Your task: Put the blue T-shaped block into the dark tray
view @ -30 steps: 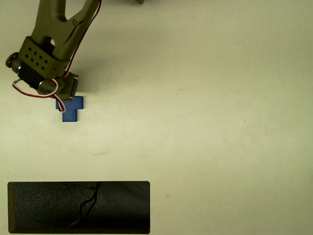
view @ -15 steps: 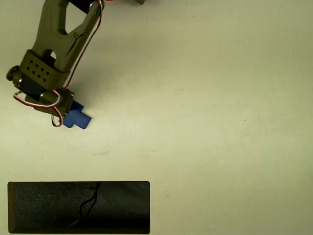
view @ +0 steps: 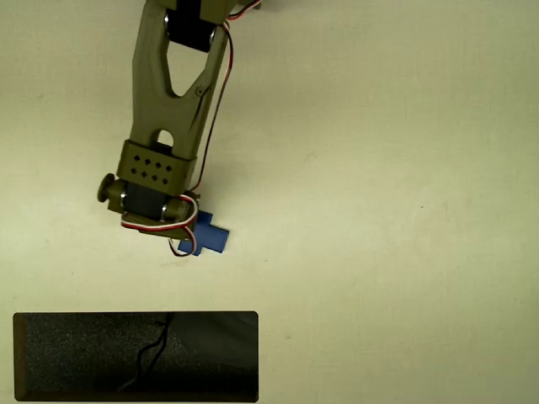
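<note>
push: you've got the small flat solid-blue T-shaped block up against the tip of the olive-green arm's end effector, looks like it's flat on the pale bench and being pushed along, though from straight above I can't swear to it

why it looks that way: the fingers are buried under the wrist housing in the overhead view, so you only see the block poking out from under it. Resting against the block, not gripping it, is my read, since the piece sits tucked tight against the tip

block vs end effector: sticks out to the right and a touch below the wrist, one end hidden under it, tilted rather than square to the picture edges

block vs tray: the long black rectangular tray with the speckled floor lies below the block in the picture, clear gap between them, block roughly over the tray's right half

tray: nothing in it except a thin dark wiggly line

left to do: judging by the gap, you need to get the block down-picture over the rim
</note>
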You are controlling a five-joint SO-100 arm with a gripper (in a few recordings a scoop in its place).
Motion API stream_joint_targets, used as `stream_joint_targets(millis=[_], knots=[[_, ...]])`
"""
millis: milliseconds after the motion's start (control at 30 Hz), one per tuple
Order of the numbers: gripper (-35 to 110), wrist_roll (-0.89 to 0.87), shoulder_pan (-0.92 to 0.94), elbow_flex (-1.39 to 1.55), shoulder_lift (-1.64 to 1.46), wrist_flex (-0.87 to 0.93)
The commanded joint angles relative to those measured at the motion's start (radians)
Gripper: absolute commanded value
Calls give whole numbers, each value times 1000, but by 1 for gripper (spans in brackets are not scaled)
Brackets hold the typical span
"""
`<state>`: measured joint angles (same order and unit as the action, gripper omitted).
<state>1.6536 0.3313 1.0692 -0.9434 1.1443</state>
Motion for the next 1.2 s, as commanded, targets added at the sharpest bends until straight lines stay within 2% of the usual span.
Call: stream_joint_targets(millis=[0,167,300,467,600,1167], knots=[[0,-83,28,-106,-193,44],[0,-241,-72,-229,-368,95],[0,-178,-186,17,-437,201],[0,-126,-252,359,-439,29],[0,-75,-242,476,-394,-38],[0,8,-146,380,-187,-264]])
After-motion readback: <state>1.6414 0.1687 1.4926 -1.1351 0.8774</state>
